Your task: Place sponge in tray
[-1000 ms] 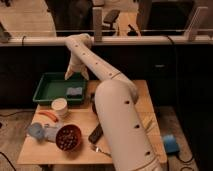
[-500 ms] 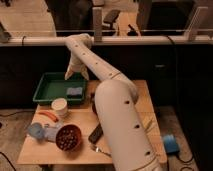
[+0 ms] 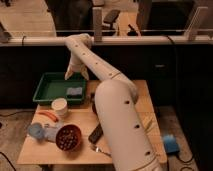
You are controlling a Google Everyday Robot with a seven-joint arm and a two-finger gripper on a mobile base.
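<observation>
The dark-green tray [image 3: 50, 86] stands at the back left of the wooden table. The blue-grey sponge [image 3: 74, 92] lies flat inside it, near its right front corner. My gripper [image 3: 75, 76] hangs from the white arm just above the tray's right side, directly over the sponge and apart from it. Its fingers are spread open with nothing between them.
A white cup [image 3: 60, 106] stands just in front of the tray. An orange item [image 3: 47, 116], a light-blue object [image 3: 38, 131] and a bowl with dark red contents [image 3: 68, 137] are front left. A dark flat object [image 3: 95, 134] lies by the arm. A bright blue block [image 3: 170, 144] is at right.
</observation>
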